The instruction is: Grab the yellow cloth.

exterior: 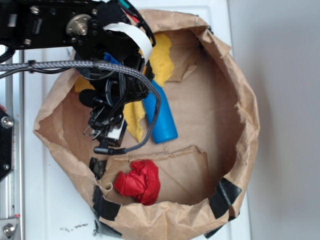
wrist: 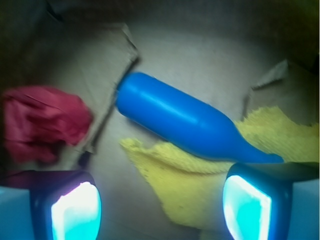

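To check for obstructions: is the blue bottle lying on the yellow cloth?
Yes, the blue bottle lies across the yellow cloth.

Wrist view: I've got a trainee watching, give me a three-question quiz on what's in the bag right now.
1. True or false: the blue bottle lies on the yellow cloth.
2. What colour is the cloth wad apart from the bottle?
3. The gripper is: A) shut on the yellow cloth, B) open above it, C) shut on the bottle.

Key: 1 true. 2 red. 3 B.
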`<action>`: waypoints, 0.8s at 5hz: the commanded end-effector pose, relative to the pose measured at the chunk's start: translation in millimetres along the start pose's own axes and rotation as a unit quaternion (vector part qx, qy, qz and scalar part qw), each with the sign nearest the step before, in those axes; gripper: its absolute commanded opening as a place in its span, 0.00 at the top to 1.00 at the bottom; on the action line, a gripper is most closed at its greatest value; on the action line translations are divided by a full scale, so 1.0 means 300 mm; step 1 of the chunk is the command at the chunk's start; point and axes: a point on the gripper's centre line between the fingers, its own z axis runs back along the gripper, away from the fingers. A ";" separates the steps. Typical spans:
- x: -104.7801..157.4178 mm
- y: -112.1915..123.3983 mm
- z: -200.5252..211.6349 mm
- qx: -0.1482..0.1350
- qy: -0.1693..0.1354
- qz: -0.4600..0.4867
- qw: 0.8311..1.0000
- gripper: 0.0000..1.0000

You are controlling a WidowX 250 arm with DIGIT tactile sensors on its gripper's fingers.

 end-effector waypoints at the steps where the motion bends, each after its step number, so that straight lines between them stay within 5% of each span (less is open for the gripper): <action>1: 0.031 0.042 0.046 0.019 -0.018 0.007 1.000 0.00; 4: 0.006 0.097 -0.018 0.035 -0.014 0.026 0.999 0.00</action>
